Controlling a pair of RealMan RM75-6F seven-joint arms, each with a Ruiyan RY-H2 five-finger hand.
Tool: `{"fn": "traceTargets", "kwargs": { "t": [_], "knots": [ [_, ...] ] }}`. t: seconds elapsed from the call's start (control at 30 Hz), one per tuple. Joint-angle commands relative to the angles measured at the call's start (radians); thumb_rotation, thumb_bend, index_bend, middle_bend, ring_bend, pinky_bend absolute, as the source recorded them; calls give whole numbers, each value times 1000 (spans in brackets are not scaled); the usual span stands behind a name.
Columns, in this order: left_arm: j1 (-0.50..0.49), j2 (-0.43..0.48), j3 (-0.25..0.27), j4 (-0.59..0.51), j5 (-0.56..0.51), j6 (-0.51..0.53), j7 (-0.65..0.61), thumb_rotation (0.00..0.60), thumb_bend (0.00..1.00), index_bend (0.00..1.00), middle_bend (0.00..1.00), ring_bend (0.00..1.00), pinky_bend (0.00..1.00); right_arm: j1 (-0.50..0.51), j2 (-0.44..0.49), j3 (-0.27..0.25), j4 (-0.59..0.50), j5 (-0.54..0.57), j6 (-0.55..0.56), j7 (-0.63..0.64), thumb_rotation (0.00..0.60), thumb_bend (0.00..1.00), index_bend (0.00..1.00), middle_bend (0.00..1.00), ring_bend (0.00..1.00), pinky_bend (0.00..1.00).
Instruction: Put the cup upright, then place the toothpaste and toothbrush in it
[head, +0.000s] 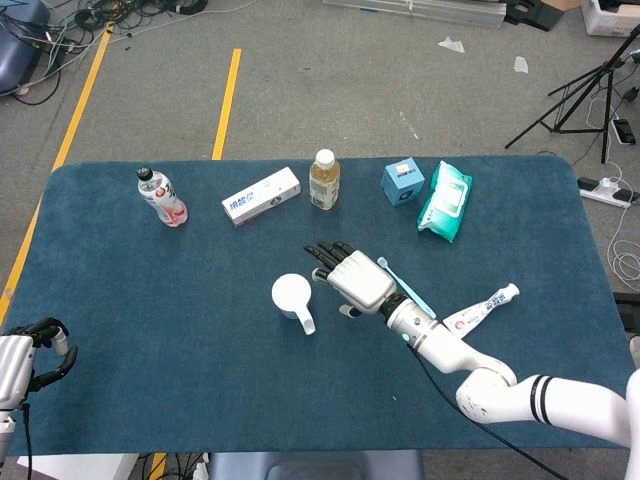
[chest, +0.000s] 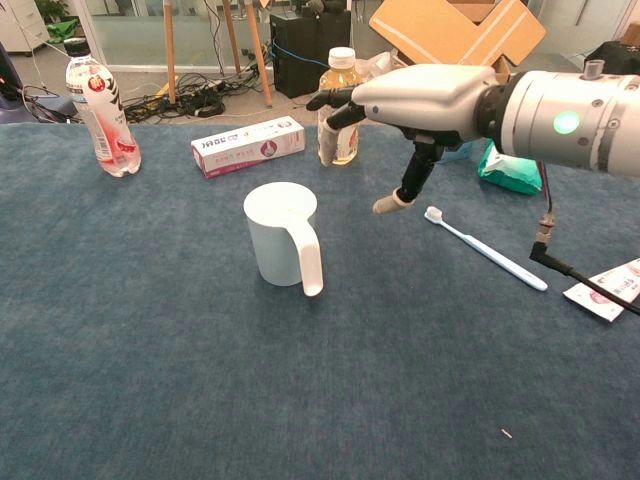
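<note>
The white cup (head: 290, 295) (chest: 280, 235) stands mid-table, its handle toward me; its top is open. My right hand (head: 350, 278) (chest: 420, 95) hovers palm down just right of the cup, fingers spread, holding nothing. The light-blue toothbrush (head: 412, 293) (chest: 485, 250) lies flat behind the hand, partly hidden by it in the head view. The toothpaste tube (head: 482, 306) (chest: 605, 292) lies further right. My left hand (head: 30, 350) sits at the table's near-left corner with fingers curled in, empty.
Along the far edge stand a water bottle (head: 162, 197) (chest: 98, 118), a white-and-pink box (head: 261, 196) (chest: 248, 146), a juice bottle (head: 323, 180) (chest: 345, 75), a small blue box (head: 402, 182) and a green wipes pack (head: 445, 200) (chest: 510, 165).
</note>
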Motion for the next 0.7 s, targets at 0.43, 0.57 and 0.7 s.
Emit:
{"fn": "traceTargets", "kwargs": {
  "t": [0.43, 0.57, 0.7],
  "knots": [
    [9, 14, -3, -4, -7, 8, -25, 600, 355, 570, 474, 542, 520, 126, -105, -23, 68, 144, -44, -90, 600, 94, 352, 0, 0, 158],
    [12, 20, -5, -5, -9, 13, -36, 600, 355, 570, 474, 542, 520, 148, -131, -29, 93, 164, -42, -103, 600, 94, 360, 0, 0, 158],
    [14, 26, -6, -6, -7, 17, -50, 600, 356, 570, 474, 542, 520, 168, -154, -35, 116, 183, -40, -110, 600, 94, 367, 0, 0, 158]
  ]
}}
